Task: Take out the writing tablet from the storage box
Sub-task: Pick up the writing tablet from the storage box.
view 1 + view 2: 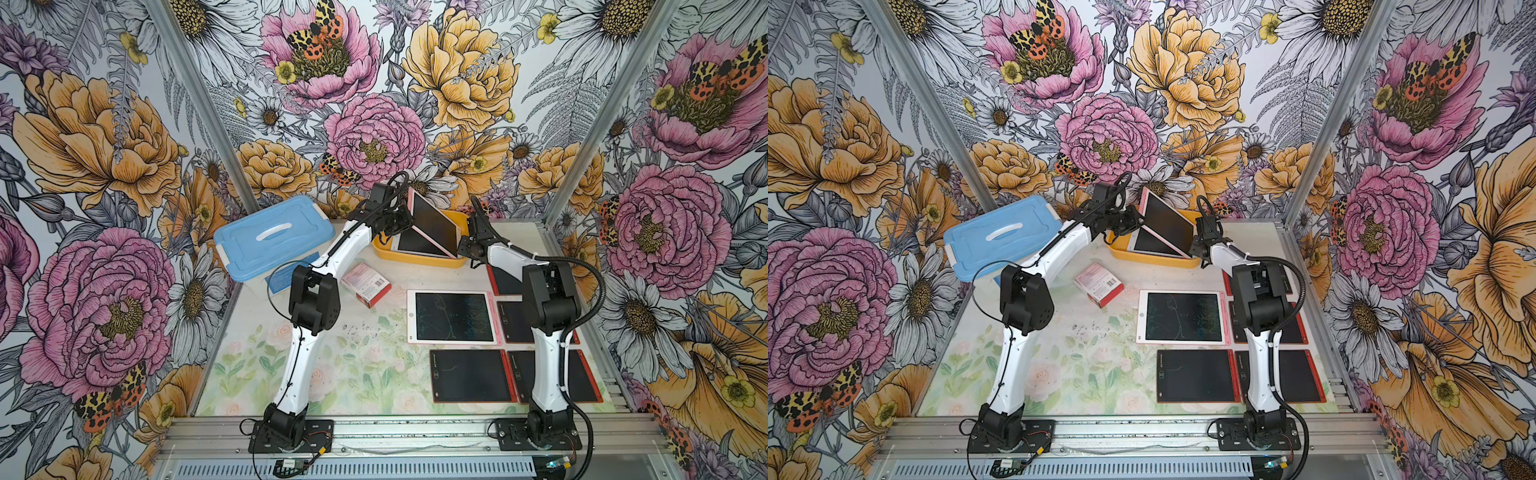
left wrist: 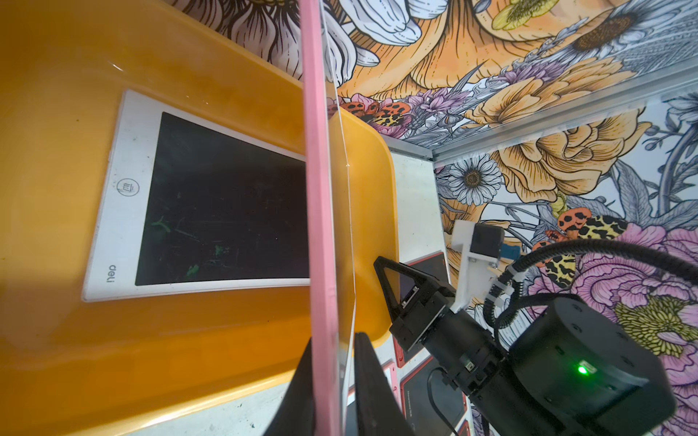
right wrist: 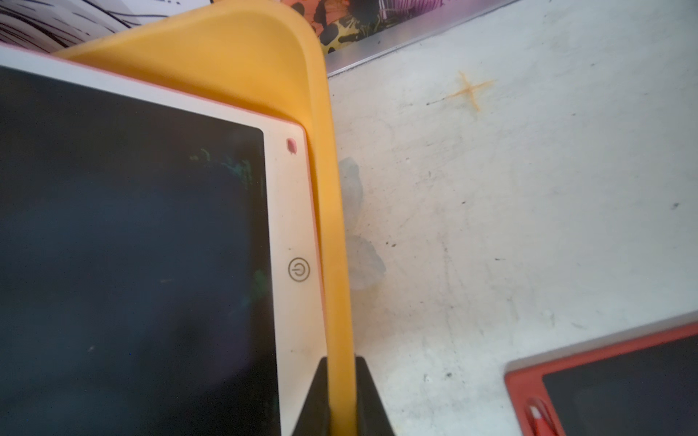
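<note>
Table [image 1: 374, 374]: your left gripper [image 2: 332, 341] apparently pinches tilted tablet [image 1: 434, 226], half raised; right gripper [image 3: 341, 364] clamps box [image 3: 332, 226]; lift-out remains.

Left arm [image 1: 301, 357]: it rises from its base at the near edge, bends at the elbow and reaches forward and to its right, with the left gripper [image 1: 405, 222] turned sideways. In the left wrist view its two black fingers [image 2: 372, 392] stand close on either side of the pink edge of the tilted writing tablet [image 2: 321, 226], pinching it. Right arm [image 1: 545, 365]: it stands nearly upright from its base, folds forward at the elbow and angles down towards its left, with the right gripper [image 1: 462, 249] held low and, in the right wrist view, its fingers [image 3: 313, 400] clamped across the rim of the storage box [image 3: 336, 264].
</note>
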{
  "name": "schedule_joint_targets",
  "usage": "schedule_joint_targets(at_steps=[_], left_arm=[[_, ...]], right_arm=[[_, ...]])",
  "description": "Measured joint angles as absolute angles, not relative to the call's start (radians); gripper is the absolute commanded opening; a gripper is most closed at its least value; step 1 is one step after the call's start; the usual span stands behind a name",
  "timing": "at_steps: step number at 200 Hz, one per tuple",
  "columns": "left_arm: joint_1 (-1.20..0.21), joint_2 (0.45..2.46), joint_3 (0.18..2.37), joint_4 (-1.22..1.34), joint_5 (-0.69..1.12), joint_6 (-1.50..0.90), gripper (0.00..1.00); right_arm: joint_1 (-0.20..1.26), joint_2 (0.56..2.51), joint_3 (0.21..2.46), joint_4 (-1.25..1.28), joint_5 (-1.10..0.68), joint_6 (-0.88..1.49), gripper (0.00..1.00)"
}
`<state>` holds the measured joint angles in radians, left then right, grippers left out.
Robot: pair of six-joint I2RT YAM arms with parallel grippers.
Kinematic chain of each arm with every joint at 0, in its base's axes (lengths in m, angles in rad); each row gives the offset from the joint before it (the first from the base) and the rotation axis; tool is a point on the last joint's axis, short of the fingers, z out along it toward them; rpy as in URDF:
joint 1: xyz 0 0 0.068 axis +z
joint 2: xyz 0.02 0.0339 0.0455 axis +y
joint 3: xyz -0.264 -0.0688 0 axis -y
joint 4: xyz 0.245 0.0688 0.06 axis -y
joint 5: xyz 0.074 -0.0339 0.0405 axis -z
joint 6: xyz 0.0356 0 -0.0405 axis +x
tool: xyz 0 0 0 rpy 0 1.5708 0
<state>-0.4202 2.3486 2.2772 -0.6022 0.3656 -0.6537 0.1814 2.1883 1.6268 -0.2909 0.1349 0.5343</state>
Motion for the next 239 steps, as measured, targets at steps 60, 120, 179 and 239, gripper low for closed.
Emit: schedule_joint_targets(at_steps=[60, 120, 179, 239], left_arm=[[-0.414, 2.343, 2.277, -0.597, 0.364, -0.666, 0.00], [-0.410, 2.309, 2.254, -0.598, 0.366, -0.669, 0.00], [-0.340, 2.092, 1.954, -0.445, 0.426, -0.794, 0.00], [-0.288, 1.864, 1.731, -0.351, 0.439, -0.816, 0.00]], right_arm=[[0.177, 2.188, 1.624, -0.287, 0.135, 0.534, 0.05], [0.175, 2.187, 1.624, -0.287, 0.134, 0.534, 0.05], [0.164, 2.187, 1.624, -0.287, 0.134, 0.535, 0.12], [0.149, 2.186, 1.627, -0.287, 0.127, 0.550, 0.44]])
